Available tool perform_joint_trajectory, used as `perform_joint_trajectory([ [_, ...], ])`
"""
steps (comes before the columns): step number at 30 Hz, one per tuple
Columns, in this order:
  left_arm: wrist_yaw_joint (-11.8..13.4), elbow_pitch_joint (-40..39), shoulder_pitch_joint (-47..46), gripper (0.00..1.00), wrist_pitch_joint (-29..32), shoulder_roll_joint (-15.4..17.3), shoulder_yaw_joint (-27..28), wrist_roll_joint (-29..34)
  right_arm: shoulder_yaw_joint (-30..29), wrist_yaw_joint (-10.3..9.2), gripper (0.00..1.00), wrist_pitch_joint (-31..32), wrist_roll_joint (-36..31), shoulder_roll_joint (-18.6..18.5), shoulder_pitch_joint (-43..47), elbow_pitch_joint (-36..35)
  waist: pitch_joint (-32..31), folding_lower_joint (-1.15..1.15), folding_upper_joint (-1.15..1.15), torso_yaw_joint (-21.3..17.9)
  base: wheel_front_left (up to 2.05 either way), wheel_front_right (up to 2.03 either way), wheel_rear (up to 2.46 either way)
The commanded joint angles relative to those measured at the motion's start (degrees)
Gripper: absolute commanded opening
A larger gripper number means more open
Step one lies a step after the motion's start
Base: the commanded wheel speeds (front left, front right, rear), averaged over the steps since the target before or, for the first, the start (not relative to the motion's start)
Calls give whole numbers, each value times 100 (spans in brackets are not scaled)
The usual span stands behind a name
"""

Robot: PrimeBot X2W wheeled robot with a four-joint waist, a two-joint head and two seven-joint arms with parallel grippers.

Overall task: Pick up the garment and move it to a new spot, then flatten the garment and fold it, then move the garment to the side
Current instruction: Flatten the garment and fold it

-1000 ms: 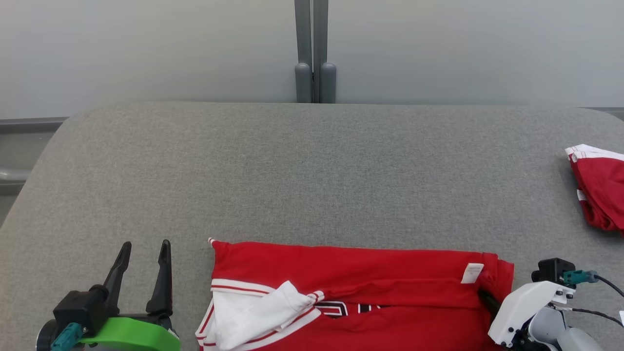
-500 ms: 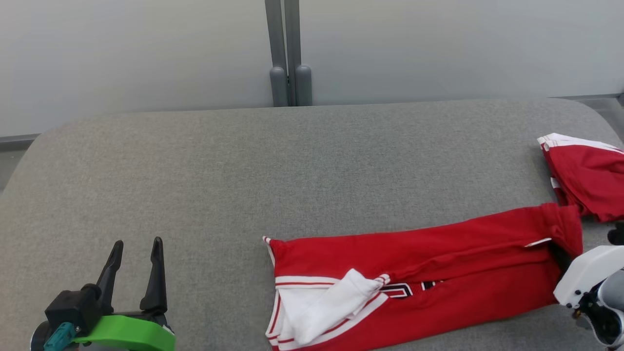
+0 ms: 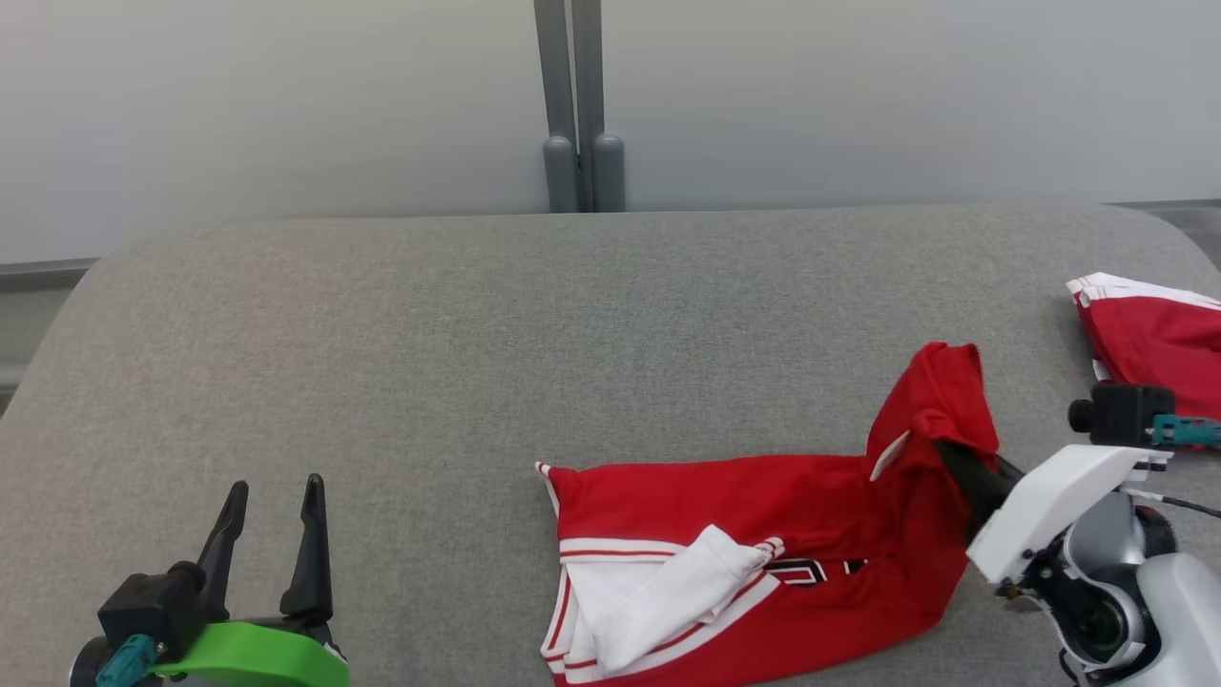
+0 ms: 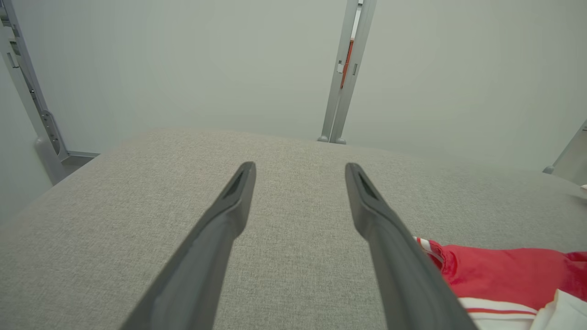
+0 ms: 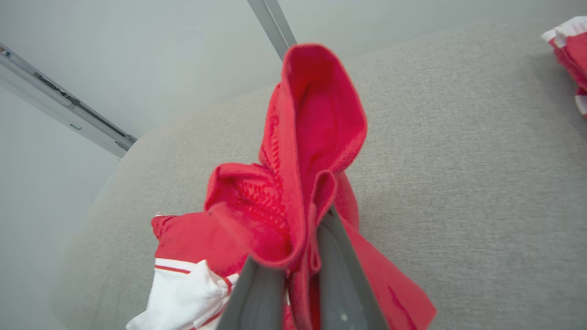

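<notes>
- Near left: the left gripper (image 3: 276, 483) hovers over bare grey table (image 3: 572, 315), jaws spread wide with nothing between them, well apart from the cloth.
- Near centre-right: the garment (image 3: 763, 515), a red jersey with white striped trim, lies along the table's front part. A white flap (image 3: 668, 592) is turned over at its left end.
- The right gripper (image 3: 959, 463) is clamped on the garment's right end. That end is raised off the table and stands as a limp peak; the rest lies on the surface.
- Handling, my estimate: light, soft, open-knit cloth with no stiffness. It droops and bunches from a single pinch, so the layers may slide apart.
- Best second hold, I judge: the free left end beside the striped trim, taken at the hem so both ends carry together.
- Farther right: a second red garment (image 3: 1154, 343) lies near the table's right edge, apart from the held one.
- Far: a pale wall with a grey post (image 3: 579, 95).
</notes>
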Motion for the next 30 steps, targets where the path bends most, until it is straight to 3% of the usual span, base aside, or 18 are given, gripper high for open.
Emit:
perform_joint_trajectory([
  [1,-9,22,-30,100,9,-17,-18,13,80,1,0,61,75,141,77,-138,8,0,0,178,0,0,0],
  [5,-45,88,-103,100,46,-26,-75,3,349,1,0,135,92,653,124,-214,25,0,0,496,0,0,0],
  [10,-81,157,-182,100,96,-48,-178,25,639,1,0,21,59,1120,1,205,86,0,0,929,0,0,0],
  [19,-204,318,-418,100,104,-113,-328,60,1060,1,0,-472,253,1297,-470,1264,267,0,0,1505,0,0,0],
  [25,-206,400,-464,100,79,-112,-332,44,1456,1,0,-713,340,1310,-701,1828,285,0,0,1591,0,0,0],
  [26,-200,408,-462,100,75,-108,-323,36,1502,1,6,-765,364,1310,-730,1900,282,0,0,1582,0,0,0],
  [27,-189,419,-451,100,71,-97,-308,25,1579,1,38,-808,367,1309,-758,2007,270,0,0,1556,0,0,0],
  [28,-183,429,-448,100,68,-90,-301,19,1633,1,84,-835,391,1309,-778,2066,260,0,0,1537,0,0,0],
  [29,-182,442,-448,100,65,-82,-301,13,1712,1,100,-872,423,1310,-813,2134,241,0,0,1504,0,0,0],
  [30,-174,440,-448,100,64,-77,-301,15,1767,1,100,-907,445,1310,-839,2174,228,0,0,1475,0,0,0],
])
